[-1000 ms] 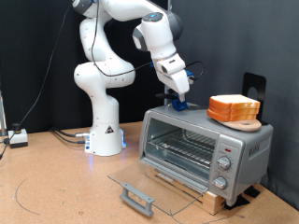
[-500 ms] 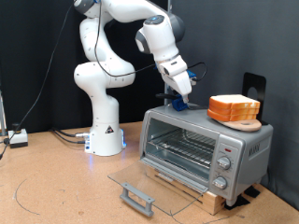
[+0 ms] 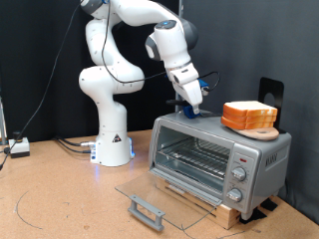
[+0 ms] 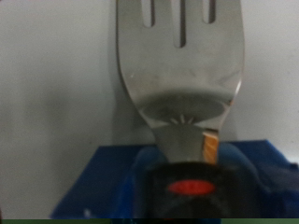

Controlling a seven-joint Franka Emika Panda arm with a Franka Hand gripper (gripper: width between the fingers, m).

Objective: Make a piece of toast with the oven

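The silver-grey oven point(image 3: 261, 151) stands on a wooden base at the exterior view's right. Its glass door point(image 3: 159, 190) is dropped open and its wire rack point(image 3: 194, 157) is bare. My gripper point(image 3: 191, 104) hangs just above the left end of the oven's top, over a small blue item point(image 3: 189, 114) lying there. The wrist view is filled by a slotted metal utensil head point(image 4: 177, 65) on a black handle point(image 4: 192, 182) with a red spot, with a blue part point(image 4: 98, 177) beneath it; my fingers are hidden. The piece of toast is out of view.
A stack of bread slices on a round wooden board point(image 3: 249, 117) sits on the right half of the oven's top. The robot base point(image 3: 112, 139) stands to the left of the oven. A black bracket point(image 3: 270, 92) is behind the oven, and cables point(image 3: 20, 147) lie at the far left.
My hand has drifted slightly down above the oven's top. The oven, its door and the bread stack have not moved.
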